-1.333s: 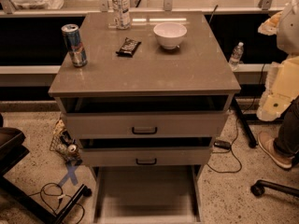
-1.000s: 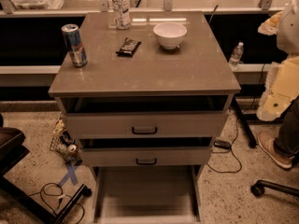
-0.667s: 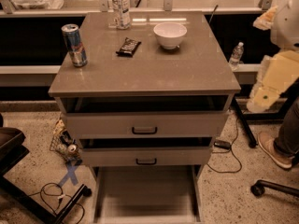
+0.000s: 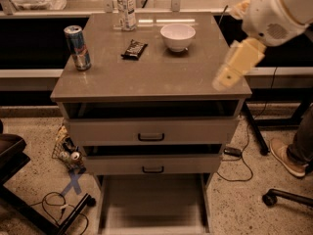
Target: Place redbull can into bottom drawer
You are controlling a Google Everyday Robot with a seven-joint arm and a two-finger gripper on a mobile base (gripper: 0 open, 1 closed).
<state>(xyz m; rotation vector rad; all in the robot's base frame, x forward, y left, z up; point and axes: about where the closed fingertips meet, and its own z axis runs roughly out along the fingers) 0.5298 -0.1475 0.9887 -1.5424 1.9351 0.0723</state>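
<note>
Gripper [image 4: 234,67] hangs over the right front edge of the surface [image 4: 156,77]; it is fully open. Can [image 4: 78,48] stands upright near the left edge, well apart from it; drawer [image 4: 152,204] is pulled out below. Judged: can is light, stiff but thin-walled, and slick, so take it mid-body with a moderate squeeze.

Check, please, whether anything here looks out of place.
Nothing on top is spilled; the redbull can stands upright. The tool hangs over the cabinet's right edge. Litter lies on the floor left of it.
</note>
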